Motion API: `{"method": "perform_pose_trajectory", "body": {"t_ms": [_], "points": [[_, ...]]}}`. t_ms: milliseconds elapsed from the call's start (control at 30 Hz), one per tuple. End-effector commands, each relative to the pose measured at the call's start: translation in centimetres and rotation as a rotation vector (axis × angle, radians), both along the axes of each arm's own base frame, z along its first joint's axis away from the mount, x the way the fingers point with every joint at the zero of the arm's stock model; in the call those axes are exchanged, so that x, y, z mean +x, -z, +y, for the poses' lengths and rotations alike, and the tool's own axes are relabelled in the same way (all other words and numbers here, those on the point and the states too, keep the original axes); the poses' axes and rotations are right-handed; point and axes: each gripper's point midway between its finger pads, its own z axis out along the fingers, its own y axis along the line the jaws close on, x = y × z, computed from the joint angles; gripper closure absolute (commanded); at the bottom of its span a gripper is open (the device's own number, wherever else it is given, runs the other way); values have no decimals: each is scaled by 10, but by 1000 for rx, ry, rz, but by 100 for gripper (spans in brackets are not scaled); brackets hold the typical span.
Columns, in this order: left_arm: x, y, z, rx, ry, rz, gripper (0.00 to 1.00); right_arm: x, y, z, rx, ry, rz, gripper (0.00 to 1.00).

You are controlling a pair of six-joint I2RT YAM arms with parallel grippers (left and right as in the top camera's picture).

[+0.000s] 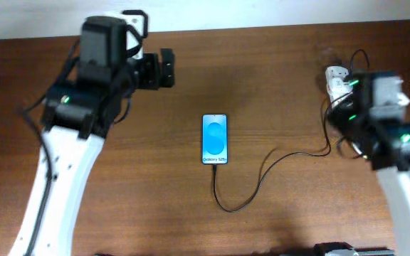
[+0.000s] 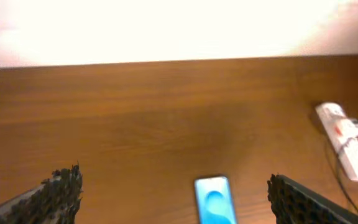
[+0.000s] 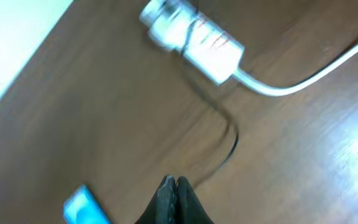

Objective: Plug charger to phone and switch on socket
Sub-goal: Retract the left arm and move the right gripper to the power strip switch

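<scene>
My left gripper [image 2: 174, 182] has its fingers spread wide, with nothing between them. In the left wrist view, the slim black-edged phone with a bright blue screen [image 2: 215, 200] lies flat on the brown wooden table [image 2: 135, 112], in the gap between the fingers, toward 5 o'clock.

My right gripper [image 3: 174, 186] has its fingers pressed together on nothing. The small white oblong socket strip [image 3: 191, 38] lies at 12 o'clock from those tips, apart from them.

The thin black charger cable [image 1: 262, 174] loops from the phone's lower edge toward the socket.
</scene>
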Motion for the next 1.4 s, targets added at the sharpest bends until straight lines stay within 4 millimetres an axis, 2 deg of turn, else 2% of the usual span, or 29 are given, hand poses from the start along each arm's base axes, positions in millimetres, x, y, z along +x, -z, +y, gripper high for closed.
{"method": "perform_pose_trajectory", "body": {"t_ms": [0, 67, 167, 200, 300, 367, 467, 533, 667, 867, 1067, 1367], "points": [[-1, 21, 21, 105, -76, 61, 0, 32, 30, -30, 133, 70, 36, 96], [-12, 23, 24, 114, -75, 89, 0, 55, 53, -55, 167, 128, 101, 96], [-27, 0, 28, 94, -81, 37, 0, 83, 73, -75, 194, 139, 145, 96], [-34, -11, 31, 87, -86, 7, 0, 100, 83, -78, 231, 110, 160, 96], [-63, -43, 59, 103, -193, -74, 0, 128, 115, -91, 266, 121, 212, 96], [-93, -63, 91, 151, -320, -124, 0, 146, 135, -100, 268, 126, 219, 96], [-144, -82, 132, 169, -486, -175, 0, 161, 158, -111, 280, 167, 207, 96], [-172, -89, 141, 158, -491, -198, 1, 161, 169, -119, 298, 215, 210, 96], [-205, -104, 150, 118, -499, -266, 1, 168, 172, -131, 283, 235, 181, 96], [-209, -100, 151, 125, -497, -252, 1, 169, 177, -134, 274, 240, 183, 96], [-209, -100, 151, 126, -497, -251, 1, 172, 200, -133, 293, 238, 212, 96], [-209, -98, 151, 130, -496, -246, 1, 178, 199, -134, 291, 239, 184, 96]]}}
